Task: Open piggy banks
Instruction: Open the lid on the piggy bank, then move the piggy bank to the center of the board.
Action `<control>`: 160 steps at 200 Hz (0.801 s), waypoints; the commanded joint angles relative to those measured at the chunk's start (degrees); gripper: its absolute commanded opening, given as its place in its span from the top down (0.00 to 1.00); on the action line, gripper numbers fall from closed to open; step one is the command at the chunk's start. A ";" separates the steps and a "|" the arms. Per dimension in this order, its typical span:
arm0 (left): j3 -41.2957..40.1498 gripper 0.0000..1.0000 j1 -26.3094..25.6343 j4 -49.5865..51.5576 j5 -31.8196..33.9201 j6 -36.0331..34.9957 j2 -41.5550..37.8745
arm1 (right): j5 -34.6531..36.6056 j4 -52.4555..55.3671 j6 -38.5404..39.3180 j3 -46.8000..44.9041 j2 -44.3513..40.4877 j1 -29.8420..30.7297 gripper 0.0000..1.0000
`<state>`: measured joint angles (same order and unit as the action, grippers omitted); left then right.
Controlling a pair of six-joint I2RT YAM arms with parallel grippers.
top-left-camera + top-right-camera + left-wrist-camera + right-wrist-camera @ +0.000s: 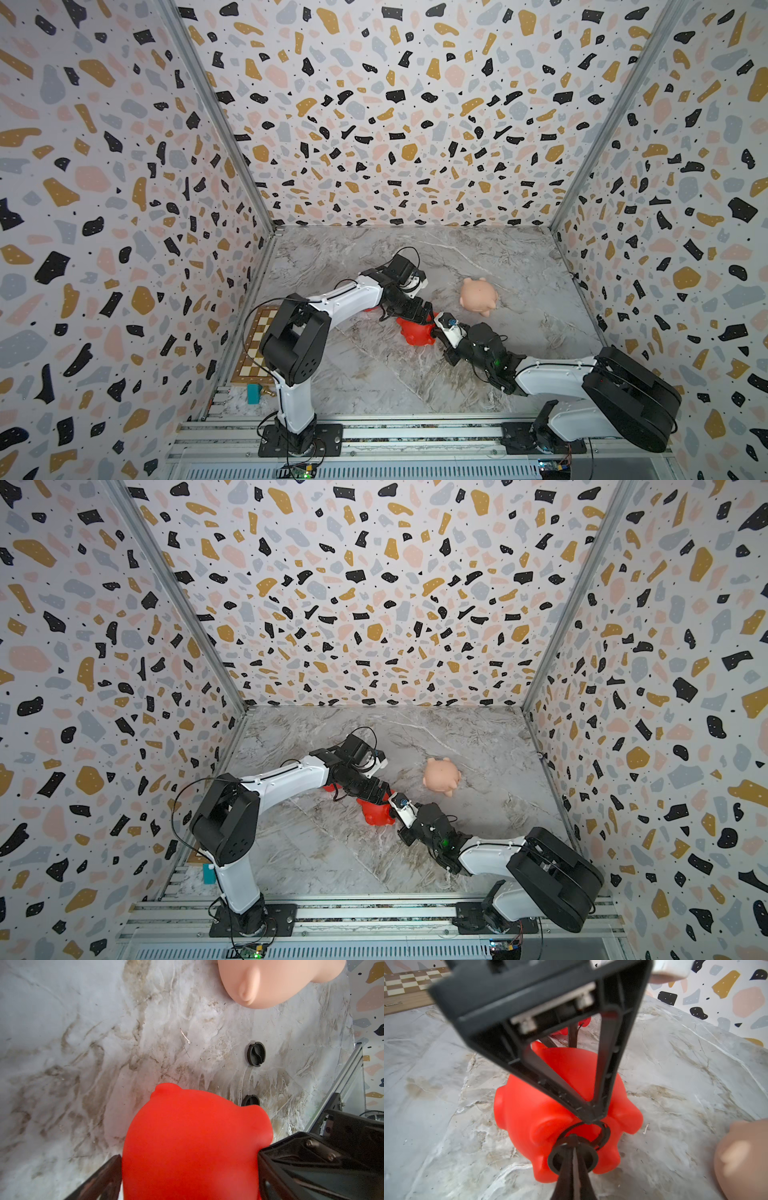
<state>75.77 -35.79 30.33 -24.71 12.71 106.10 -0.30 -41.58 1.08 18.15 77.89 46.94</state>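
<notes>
Marbled counter, terrazzo walls: left fingers clamp the red piggy bank, right fingers pinching its black plug.

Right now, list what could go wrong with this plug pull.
The right pincer pinches the black plug only at its centre; it may slip off. The left pincer clamps the smooth, rounded red piggy bank, which could squirt free. The peach piggy bank lies close; a jerk might knock it.
</notes>
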 commanded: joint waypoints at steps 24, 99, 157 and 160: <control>-1.56 0.04 0.96 2.75 8.87 0.89 1.59 | -1.08 3.69 -8.27 0.66 -4.59 -1.95 1.00; 5.42 0.01 2.04 1.23 15.10 2.97 1.41 | -5.74 18.01 -17.56 1.61 -8.18 -4.93 1.00; 6.06 0.01 2.38 -1.06 18.26 4.04 -5.16 | -4.77 27.01 -17.82 5.59 -3.70 -1.93 1.00; 5.89 0.01 2.39 -1.26 18.69 4.00 -5.73 | -4.69 27.43 -17.72 5.87 -3.32 -1.82 1.00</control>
<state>81.28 -33.65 30.83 -9.39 16.01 105.65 -5.34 -19.97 -16.03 20.29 72.71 43.75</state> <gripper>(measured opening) 0.990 0.045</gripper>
